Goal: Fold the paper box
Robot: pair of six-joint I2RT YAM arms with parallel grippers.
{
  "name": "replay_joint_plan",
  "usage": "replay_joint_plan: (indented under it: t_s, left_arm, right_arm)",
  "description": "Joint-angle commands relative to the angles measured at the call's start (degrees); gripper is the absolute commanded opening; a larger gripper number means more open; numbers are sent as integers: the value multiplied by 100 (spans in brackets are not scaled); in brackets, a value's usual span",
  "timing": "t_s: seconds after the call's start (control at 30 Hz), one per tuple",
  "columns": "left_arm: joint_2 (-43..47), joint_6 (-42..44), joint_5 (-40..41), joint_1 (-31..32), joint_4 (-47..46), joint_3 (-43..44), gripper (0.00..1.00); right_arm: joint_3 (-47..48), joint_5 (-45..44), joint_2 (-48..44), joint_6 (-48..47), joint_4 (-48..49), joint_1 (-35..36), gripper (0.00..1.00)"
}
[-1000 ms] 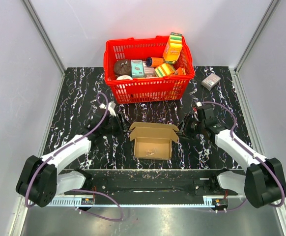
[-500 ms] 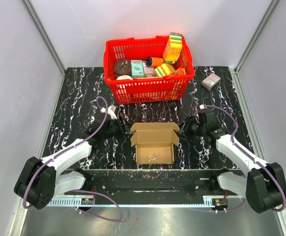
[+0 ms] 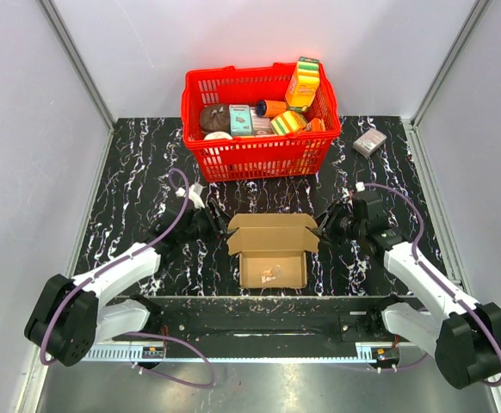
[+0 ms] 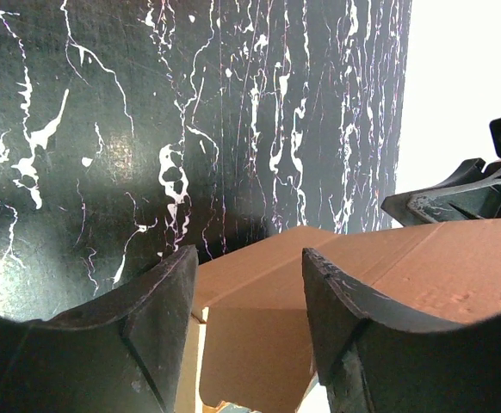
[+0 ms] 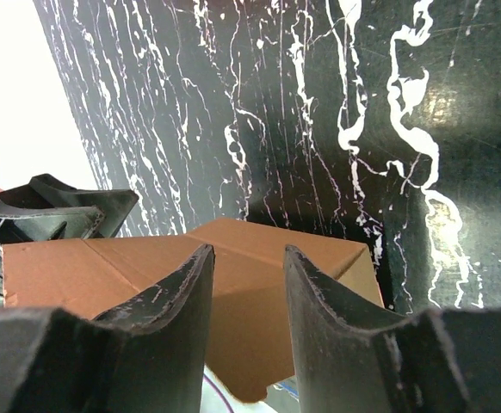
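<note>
The paper box (image 3: 272,249), plain brown cardboard, stands in the middle of the black marble table as an open carton with its flaps spread at the top. My left gripper (image 3: 219,222) sits at the box's left flap, open. In the left wrist view its fingers (image 4: 169,292) stand apart, and the box (image 4: 388,267) shows past and between them. My right gripper (image 3: 324,225) sits at the right flap, also open. In the right wrist view the box (image 5: 61,267) lies just beyond the right gripper (image 5: 249,254), with cardboard visible in the gap.
A red basket (image 3: 259,148) full of colourful packages stands behind the box. A small grey-pink box (image 3: 369,142) lies at the back right. Grey walls close in the table on three sides.
The box has shifted slightly to the right and towards the near edge. The right arm has drawn a little to the right. Both grippers have widened slightly.
</note>
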State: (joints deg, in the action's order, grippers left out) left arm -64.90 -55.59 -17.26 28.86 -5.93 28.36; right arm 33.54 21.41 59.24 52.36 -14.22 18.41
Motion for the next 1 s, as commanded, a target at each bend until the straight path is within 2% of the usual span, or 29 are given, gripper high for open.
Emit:
replay_joint_plan:
  t_s: [0.0,0.5,0.7,0.97]
  left_arm:
    - [48,-31,126,32,-198,266,57]
    - [-830,426,170,23,145,1444,57]
    - [-805,602,389,14,224,1191,58]
    - [-506,690,592,-144,312,645,62]
  right_arm:
    - [223,-348,-203,-156,-125,-4,45]
    - [829,-594,420,-437,200,-5,45]
    - [812,-787,492,-621,174,-4,45]
    - [654,-1367,184,-946,-485,-5,47]
